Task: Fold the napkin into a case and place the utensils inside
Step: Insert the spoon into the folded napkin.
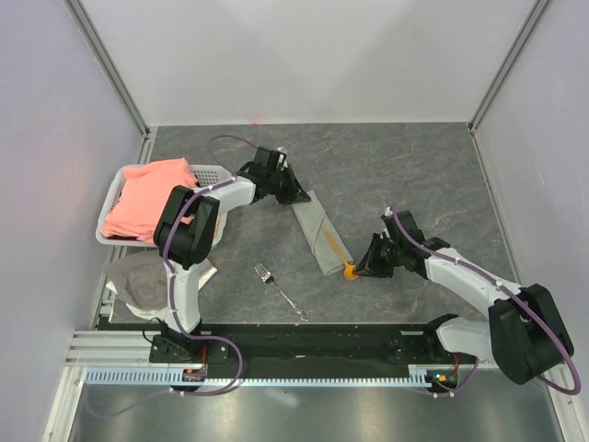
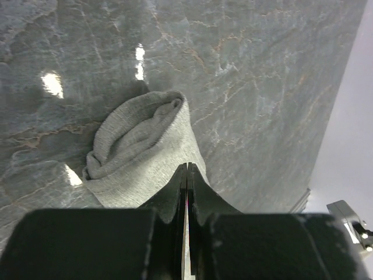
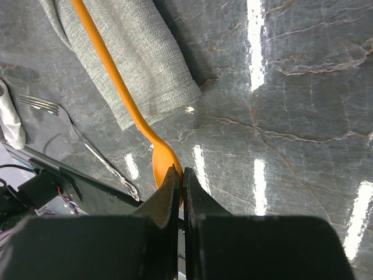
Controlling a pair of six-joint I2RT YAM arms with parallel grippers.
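Observation:
The napkin, folded into a narrow light grey case [image 1: 317, 235], lies slanted mid-table. My left gripper [image 1: 299, 195] sits at its far end, with jaws shut on the cloth [image 2: 145, 146] at the tips [image 2: 187, 167]; the cloth bunches into a puckered fold ahead of them. At the case's near end, my right gripper [image 1: 365, 267] is shut on the bowl of the orange spoon [image 1: 348, 269]. In the right wrist view the spoon [image 3: 125, 99] runs from the jaws [image 3: 179, 170] with its handle lying over the grey cloth [image 3: 145, 64]. The silvery fork [image 1: 281, 290] lies loose on the table, left of the spoon.
A white basket [image 1: 213, 172] at the left holds a salmon-pink cloth [image 1: 147, 198]. A whitish-grey rag [image 1: 138, 281] lies in front of it by the left arm's base. The black mounting rail [image 1: 304, 336] runs along the near edge. Pale walls enclose the table.

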